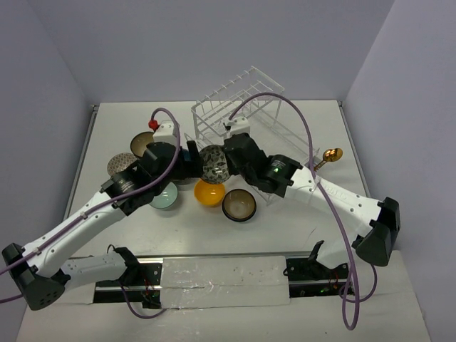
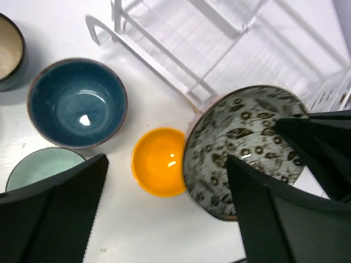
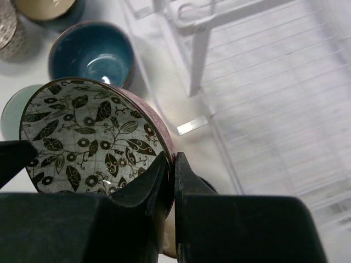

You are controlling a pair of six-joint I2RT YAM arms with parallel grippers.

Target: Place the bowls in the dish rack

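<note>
The right gripper (image 3: 171,164) is clamped on the rim of the round, leaf-patterned ceramic bowl (image 3: 88,137), which is tilted. The left gripper (image 2: 164,164) gapes wide, the bowl against one finger.

Black right gripper (image 3: 171,163) pinches the rim of a tilted leaf-patterned ceramic bowl (image 3: 88,137). Beyond that bowl sits a dark blue round bowl (image 3: 93,52), and right of it the white wire rack (image 3: 263,109).

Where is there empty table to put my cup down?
Bare table lies between the brown bowl, the yellow bowl and the near edge, and in the far-left corner. Crowded around the patterned bowl beside the dish rack.
</note>
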